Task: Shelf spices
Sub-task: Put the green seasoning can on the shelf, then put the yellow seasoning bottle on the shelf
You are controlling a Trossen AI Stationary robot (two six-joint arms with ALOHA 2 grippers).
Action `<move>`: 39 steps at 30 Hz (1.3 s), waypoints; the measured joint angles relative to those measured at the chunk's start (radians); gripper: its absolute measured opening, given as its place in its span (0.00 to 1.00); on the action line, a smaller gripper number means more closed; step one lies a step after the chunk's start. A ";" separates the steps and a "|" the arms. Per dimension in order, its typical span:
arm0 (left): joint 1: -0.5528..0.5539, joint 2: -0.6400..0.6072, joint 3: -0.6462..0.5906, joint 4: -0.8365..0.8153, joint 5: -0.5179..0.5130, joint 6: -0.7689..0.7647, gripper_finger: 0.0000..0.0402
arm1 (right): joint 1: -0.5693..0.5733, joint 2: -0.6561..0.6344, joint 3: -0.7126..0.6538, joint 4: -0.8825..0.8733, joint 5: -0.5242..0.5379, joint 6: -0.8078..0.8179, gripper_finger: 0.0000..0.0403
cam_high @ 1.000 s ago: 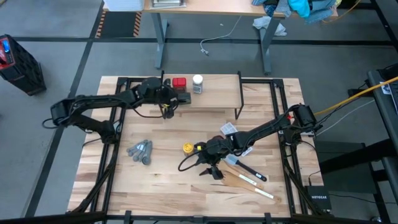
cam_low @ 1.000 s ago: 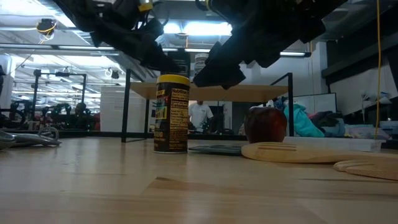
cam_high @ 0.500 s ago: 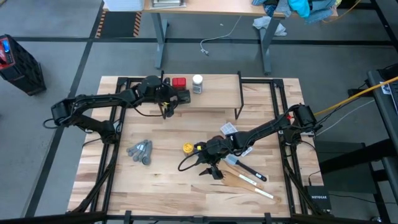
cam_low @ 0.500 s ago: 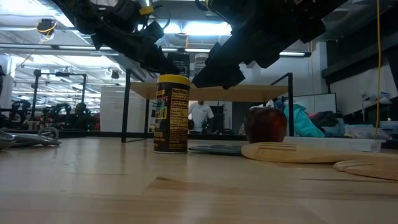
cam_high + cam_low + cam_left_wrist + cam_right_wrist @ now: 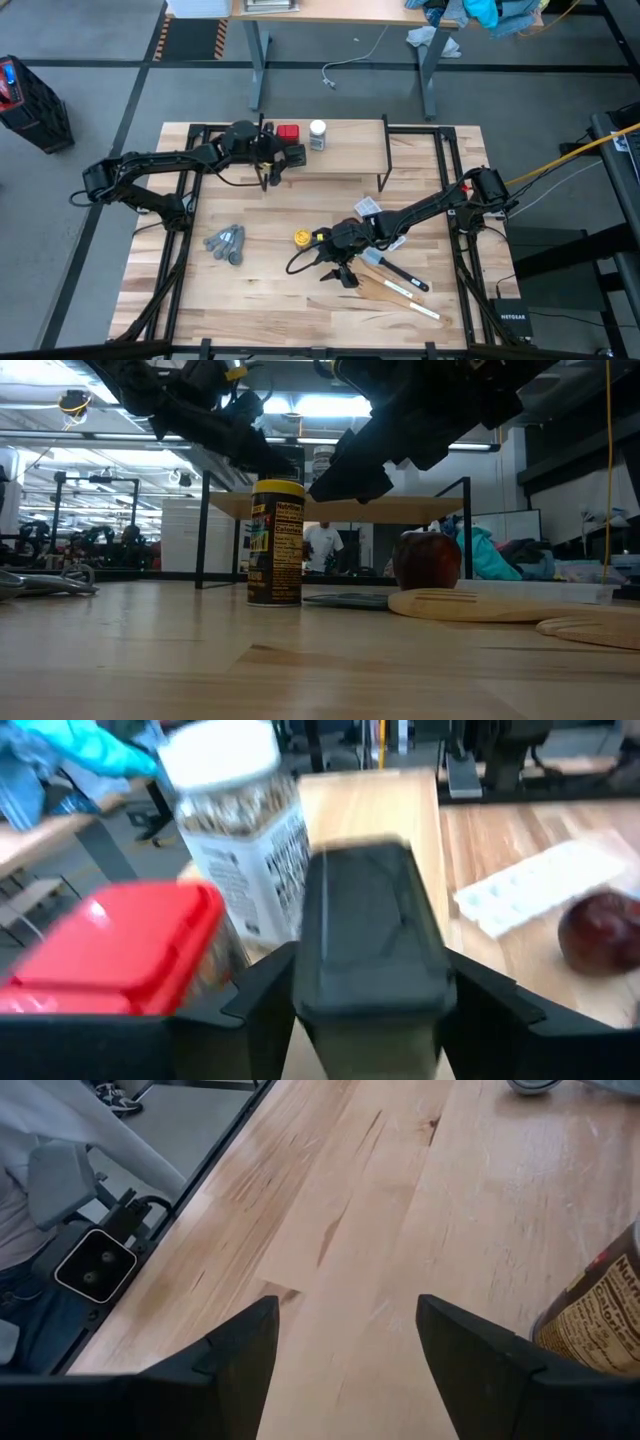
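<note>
The shelf point(image 5: 350, 150) stands at the table's far side. The red tin point(image 5: 288, 132) and the white-capped jar point(image 5: 318, 133) stand on its board. My left gripper point(image 5: 283, 155) is at the shelf's left end, opening around the dark tin point(image 5: 370, 940). In the left wrist view the red tin point(image 5: 120, 945) and the white-capped jar point(image 5: 235, 830) stand just beyond it. The yellow-lidded amber jar point(image 5: 301, 237) stands upright on the table point(image 5: 276, 542). My right gripper point(image 5: 322, 241) is open and empty just to the jar's right, a little above the table; the jar point(image 5: 600, 1315) shows beside its fingers. My left gripper is letting go of the dark tin, its two fingers opening off two opposite side walls point(image 5: 305, 970), below the lid. The fingers come about level from the table's left side. The tin stays upright over the shelf board; whether its bottom rests on the board, I cannot tell.
Grey measuring spoons point(image 5: 226, 243) lie at the table's left. Wooden utensils point(image 5: 400, 288) lie at the near right. A pale tray point(image 5: 368, 207) lies under my right arm, and a dark red round thing point(image 5: 425, 560) lies beside it. The shelf's right half is bare.
</note>
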 joint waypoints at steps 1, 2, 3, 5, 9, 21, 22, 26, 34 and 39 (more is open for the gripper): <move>0.000 0.000 0.000 0.016 0.000 -0.006 0.49 | 0.000 0.000 0.000 0.000 0.000 0.000 0.60; 0.000 -0.001 0.000 0.031 0.000 -0.011 0.49 | 0.000 0.000 0.000 0.000 0.000 0.000 0.60; 0.000 -0.001 0.000 0.045 0.000 -0.017 0.49 | 0.000 0.000 0.000 0.000 0.000 0.000 0.60; 0.000 -0.002 0.000 0.070 0.000 -0.020 0.50 | 0.000 0.000 0.000 0.000 0.000 0.000 0.60; 0.000 -0.002 0.000 0.103 0.000 -0.023 0.49 | 0.000 0.000 0.000 -0.001 0.000 0.000 0.60; 0.000 -0.003 0.001 0.264 0.000 -0.033 0.49 | 0.000 0.000 0.000 -0.010 0.106 0.000 0.60; 0.000 -0.003 0.001 0.281 0.000 -0.041 0.49 | 0.000 0.000 0.000 -0.010 0.106 0.000 0.60; 0.000 -0.013 0.002 0.323 0.000 -0.061 0.49 | 0.000 0.000 0.000 -0.010 0.125 0.033 0.60; -0.023 -0.144 0.002 0.283 -0.006 -0.059 0.49 | 0.001 0.000 0.000 -0.033 0.201 0.150 0.60; -0.078 -0.331 0.002 0.034 -0.134 0.025 0.49 | 0.018 0.000 0.000 -0.036 0.191 0.185 0.60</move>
